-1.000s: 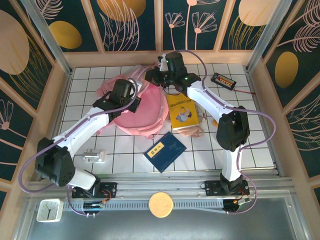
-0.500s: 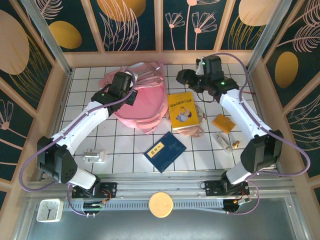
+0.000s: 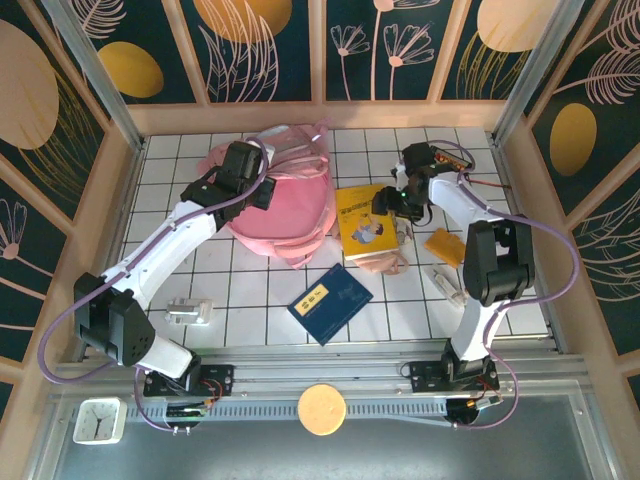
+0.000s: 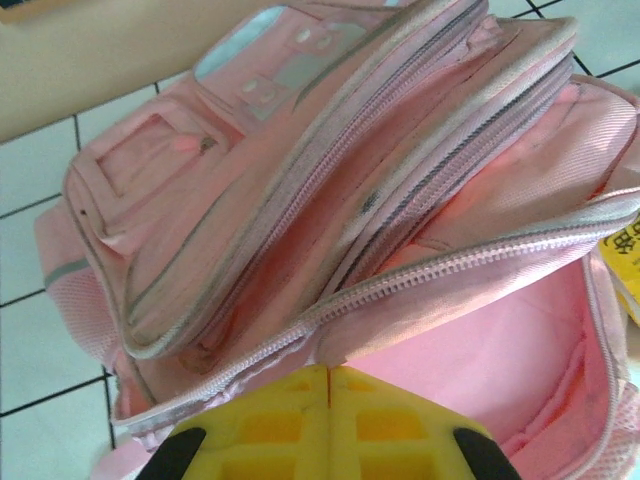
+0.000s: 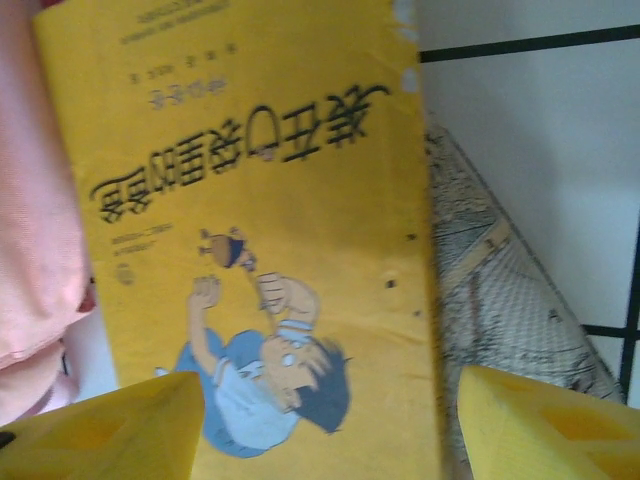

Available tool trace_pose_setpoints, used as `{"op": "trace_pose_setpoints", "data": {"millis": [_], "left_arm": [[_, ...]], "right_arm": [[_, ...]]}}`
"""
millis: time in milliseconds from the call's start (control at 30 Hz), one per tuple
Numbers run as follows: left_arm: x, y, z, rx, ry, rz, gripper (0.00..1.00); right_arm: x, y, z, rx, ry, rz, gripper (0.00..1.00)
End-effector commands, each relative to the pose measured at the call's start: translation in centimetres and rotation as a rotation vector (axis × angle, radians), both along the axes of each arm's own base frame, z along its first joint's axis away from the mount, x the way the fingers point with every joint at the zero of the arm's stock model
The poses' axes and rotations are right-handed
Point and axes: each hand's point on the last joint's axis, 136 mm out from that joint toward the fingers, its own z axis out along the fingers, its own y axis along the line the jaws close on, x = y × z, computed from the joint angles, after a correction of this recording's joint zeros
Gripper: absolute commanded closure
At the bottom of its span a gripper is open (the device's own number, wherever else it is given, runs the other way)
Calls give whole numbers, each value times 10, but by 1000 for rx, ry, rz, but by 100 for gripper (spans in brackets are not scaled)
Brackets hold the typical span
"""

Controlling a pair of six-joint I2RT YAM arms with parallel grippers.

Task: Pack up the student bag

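The student bag (image 3: 285,205), large, soft and pink, lies at the back left with its main compartment unzipped; its pink lining (image 4: 500,350) shows. My left gripper (image 3: 247,178) is shut on the bag's zipper edge (image 4: 330,365), and a fold of fabric is pinched at its yellow tips. My right gripper (image 3: 393,205) hangs open low over a yellow picture book (image 3: 362,222), one finger (image 5: 110,425) on each side of the cover (image 5: 260,200), with nothing held.
A patterned pouch (image 5: 500,290) lies under the yellow book's edge. A blue book (image 3: 330,302) lies in front. An orange packet (image 3: 445,246) and a small tube (image 3: 452,283) sit to the right, a black device (image 3: 447,156) at the back right, and a small white object (image 3: 188,312) at the front left.
My right arm left the bag's mouth, swung right, then came back down over the yellow book, and its jaws opened. My left gripper kept its hold and shifted slightly back.
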Motion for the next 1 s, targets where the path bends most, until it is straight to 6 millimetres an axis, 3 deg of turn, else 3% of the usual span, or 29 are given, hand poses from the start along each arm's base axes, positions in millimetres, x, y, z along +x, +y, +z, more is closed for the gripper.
{"op": "trace_pose_setpoints", "data": {"millis": [0,367,700,967], "left_arm": [[1,-14,-9,-84,26,-19,100],[3,-30,-35,-131,93,-49,100],[1,-35,-50,-133,133,-65,100],[-2,-37,-62,-142,160,-69,100]], "right_arm": [[-3,0,-12,26,17,70,32],[-12,3,-45,151,108,103,35],[-15,18,-50,281,107,140,37],[-17,50,-5,541,-7,220,44]]}}
